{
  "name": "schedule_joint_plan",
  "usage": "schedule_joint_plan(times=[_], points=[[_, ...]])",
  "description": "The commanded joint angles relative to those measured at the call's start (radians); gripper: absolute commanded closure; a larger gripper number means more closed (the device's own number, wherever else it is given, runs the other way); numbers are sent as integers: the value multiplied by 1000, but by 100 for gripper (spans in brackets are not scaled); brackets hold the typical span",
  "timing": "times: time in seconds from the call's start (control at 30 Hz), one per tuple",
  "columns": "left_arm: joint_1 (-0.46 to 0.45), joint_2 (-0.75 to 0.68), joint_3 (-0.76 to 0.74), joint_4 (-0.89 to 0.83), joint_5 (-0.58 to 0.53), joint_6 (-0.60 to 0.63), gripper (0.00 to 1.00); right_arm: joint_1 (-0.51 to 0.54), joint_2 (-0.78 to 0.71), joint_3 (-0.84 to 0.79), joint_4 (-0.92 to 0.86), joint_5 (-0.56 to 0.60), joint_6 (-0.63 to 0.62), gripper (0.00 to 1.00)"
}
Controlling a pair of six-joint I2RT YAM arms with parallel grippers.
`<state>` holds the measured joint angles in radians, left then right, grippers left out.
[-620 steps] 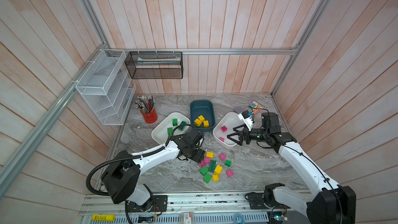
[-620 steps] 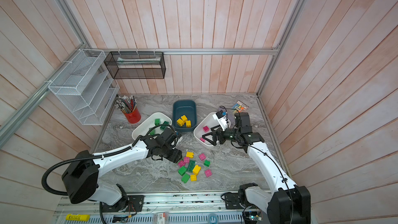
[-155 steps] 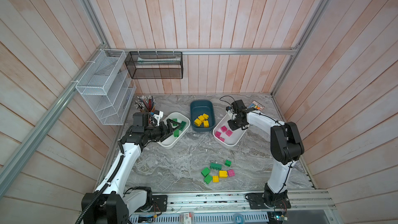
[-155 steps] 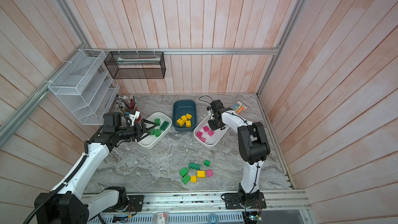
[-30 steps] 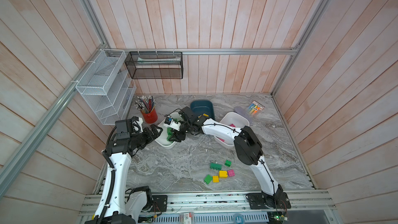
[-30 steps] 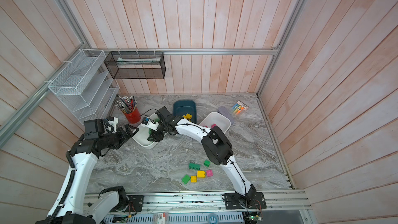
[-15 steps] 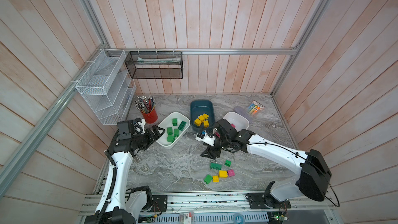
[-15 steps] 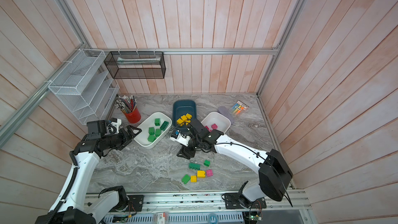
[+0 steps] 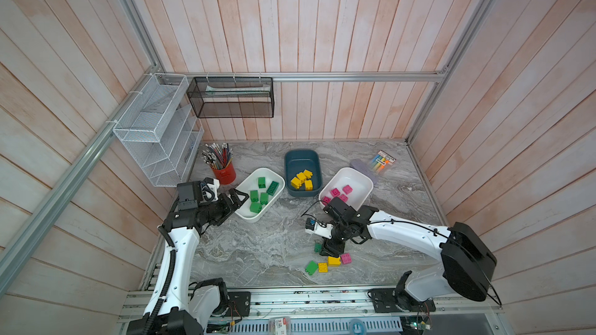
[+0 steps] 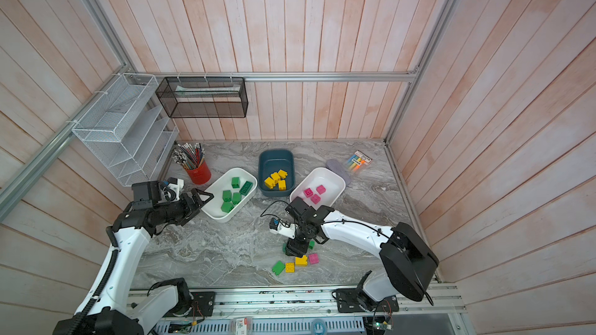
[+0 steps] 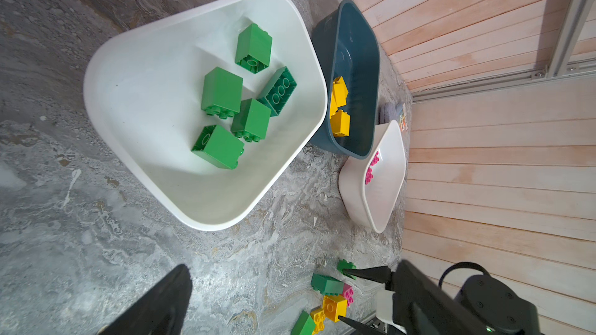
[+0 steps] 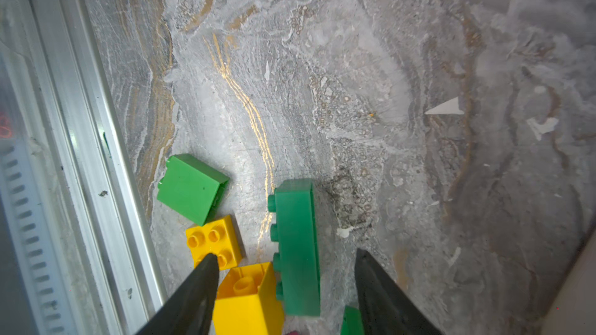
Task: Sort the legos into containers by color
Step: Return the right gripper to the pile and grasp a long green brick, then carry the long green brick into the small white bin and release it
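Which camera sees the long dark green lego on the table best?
The right wrist view: the long dark green lego fills the foreground, on its side with studs showing, framed by the open fingers of the right gripper. The left wrist view shows it small and distant. In both top views the gripper hides nearly all of it.

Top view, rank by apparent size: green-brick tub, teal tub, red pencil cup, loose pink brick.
1-2. green-brick tub and teal tub: near alike; the white one sits nearer the camera, so unranked.
3. red pencil cup
4. loose pink brick
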<state>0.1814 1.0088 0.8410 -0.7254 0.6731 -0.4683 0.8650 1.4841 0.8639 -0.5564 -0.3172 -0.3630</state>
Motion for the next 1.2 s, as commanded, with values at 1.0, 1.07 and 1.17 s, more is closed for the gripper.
schedule_joint_plan(times=[1.0, 1.07, 1.17], points=[[4, -33, 13, -31, -98, -25, 0, 1, 499, 680, 400, -291, 249, 80], [5, -40, 9, -34, -100, -30, 0, 16, 579, 753, 426, -306, 287, 80], [5, -43, 21, -48, -101, -28, 0, 46, 681, 861, 428, -320, 312, 79]])
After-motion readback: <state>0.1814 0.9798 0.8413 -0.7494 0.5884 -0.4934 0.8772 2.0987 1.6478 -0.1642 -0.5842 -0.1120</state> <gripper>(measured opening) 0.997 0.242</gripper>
